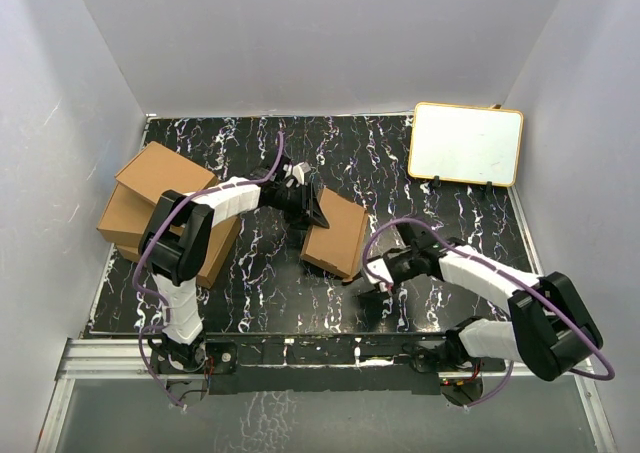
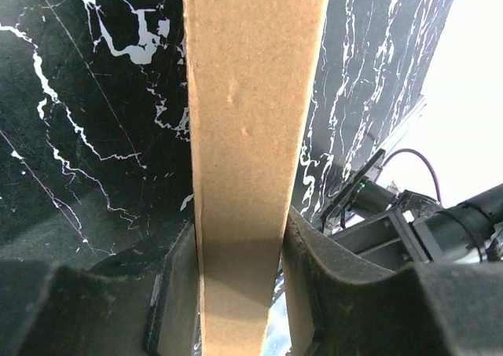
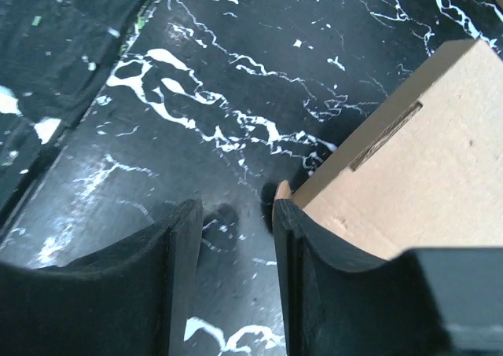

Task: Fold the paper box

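We treat the paper box (image 1: pixel 338 235), tilted up mid-table on the black marble table (image 1: pixel 380 163), as light and stiff but easily creased. We judge its panel edges the best hold. The left gripper (image 2: pixel 240 254) is clenched across the full thickness at the box's far-left edge. The right gripper (image 3: pixel 236 238) stands partly open and empty, 1 finger (image 3: pixel 302 246) just beside the box's near-right corner.

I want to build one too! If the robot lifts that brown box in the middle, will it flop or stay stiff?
Probably fairly stiff: the paper box is thick cardboard, and the narrow side showing between the left fingers looks straight, not bent. Likely light too, being shallow. Pushed, it should slide rather than roll, once laid flat on the table.
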Robot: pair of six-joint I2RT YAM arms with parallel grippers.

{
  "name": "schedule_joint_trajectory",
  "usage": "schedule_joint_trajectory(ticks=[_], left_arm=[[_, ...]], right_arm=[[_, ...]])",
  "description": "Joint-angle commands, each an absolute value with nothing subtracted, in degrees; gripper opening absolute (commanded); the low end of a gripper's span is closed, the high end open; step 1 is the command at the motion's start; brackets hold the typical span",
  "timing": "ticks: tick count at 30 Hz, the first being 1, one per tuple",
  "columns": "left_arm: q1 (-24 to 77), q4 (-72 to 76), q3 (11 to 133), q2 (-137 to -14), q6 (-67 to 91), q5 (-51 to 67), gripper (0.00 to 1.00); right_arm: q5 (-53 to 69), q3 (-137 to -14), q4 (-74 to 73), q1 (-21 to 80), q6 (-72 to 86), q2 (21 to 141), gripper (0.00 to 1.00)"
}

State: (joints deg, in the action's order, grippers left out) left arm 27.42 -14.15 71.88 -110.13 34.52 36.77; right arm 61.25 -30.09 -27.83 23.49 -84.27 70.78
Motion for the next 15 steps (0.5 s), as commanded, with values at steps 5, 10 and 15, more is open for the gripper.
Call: schedule_joint_trajectory(ticks=[5, 10, 15], left_arm=[[26.4, -15.5, 68.2, -109.4, 35.0, 29.7, 0.0], [26.1, -15.3, 68.1, -109.6, 34.9, 29.9, 0.0], [25.9, -15.1, 68.2, -109.9, 34.7, 30.5, 0.0]], right_arm=[[53.5, -29.8, -11.7, 31.0, -78.4, 73.1, 0.41], [50.0, -29.3, -7.8, 32.7, -75.2, 73.7, 0.37], [48.9, -28.8, -8.1, 33.6, -75.9, 74.2, 0.33]])
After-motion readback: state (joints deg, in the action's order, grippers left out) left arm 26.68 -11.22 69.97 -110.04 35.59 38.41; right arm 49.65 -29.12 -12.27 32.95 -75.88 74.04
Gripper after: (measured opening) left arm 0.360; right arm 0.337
